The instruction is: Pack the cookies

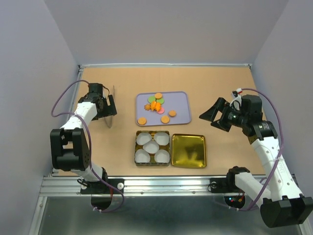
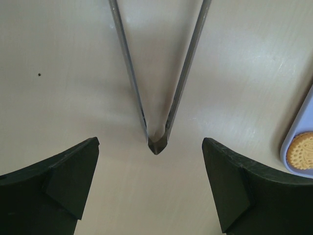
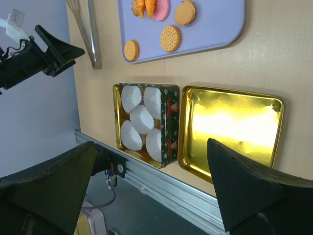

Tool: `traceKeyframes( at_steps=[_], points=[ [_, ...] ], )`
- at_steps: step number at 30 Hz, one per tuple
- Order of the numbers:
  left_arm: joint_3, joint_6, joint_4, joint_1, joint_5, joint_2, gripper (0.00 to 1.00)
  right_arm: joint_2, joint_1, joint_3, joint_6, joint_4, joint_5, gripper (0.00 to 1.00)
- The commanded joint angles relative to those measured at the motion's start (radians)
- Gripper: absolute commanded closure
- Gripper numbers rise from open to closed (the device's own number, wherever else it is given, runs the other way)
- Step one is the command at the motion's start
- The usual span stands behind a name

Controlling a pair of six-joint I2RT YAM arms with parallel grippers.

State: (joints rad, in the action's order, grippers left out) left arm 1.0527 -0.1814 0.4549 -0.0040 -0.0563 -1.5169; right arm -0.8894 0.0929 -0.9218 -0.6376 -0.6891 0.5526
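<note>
The cookies [image 1: 156,104] lie on the lilac tray [image 1: 182,100] mid-bench [image 1: 220,83], just behind the tin [image 1: 152,131] of paper cups [image 1: 151,145]. The left gripper [image 1: 108,108] hovers over the tongs [image 2: 156,139], jaws spread wide and empty. The right gripper [image 1: 213,119] hangs well off to the right, jaws likewise apart.

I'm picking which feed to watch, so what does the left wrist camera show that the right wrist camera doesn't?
Only the left wrist view: a close look at the joined end of the tongs, framed between the fingers of the open left claw.
Only the right wrist view: the tin holding white paper cups, the gold lid beside it, the metal rail, and most of the cookies.
Both: the tongs, the lavender tray and one cookie on it.
</note>
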Motion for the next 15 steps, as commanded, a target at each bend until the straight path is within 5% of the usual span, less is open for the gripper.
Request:
traceKeyframes(
  at_steps=[1,15],
  points=[
    [-0.049,0.007,-0.076,-0.004,0.044,-0.017,0.01,-0.008,0.008,-0.074,0.033,0.011,-0.011,0.00],
    [0.000,-0.012,-0.176,0.032,0.099,-0.213,0.02,-0.048,0.008,-0.089,0.069,0.011,-0.034,0.00]
  ],
)
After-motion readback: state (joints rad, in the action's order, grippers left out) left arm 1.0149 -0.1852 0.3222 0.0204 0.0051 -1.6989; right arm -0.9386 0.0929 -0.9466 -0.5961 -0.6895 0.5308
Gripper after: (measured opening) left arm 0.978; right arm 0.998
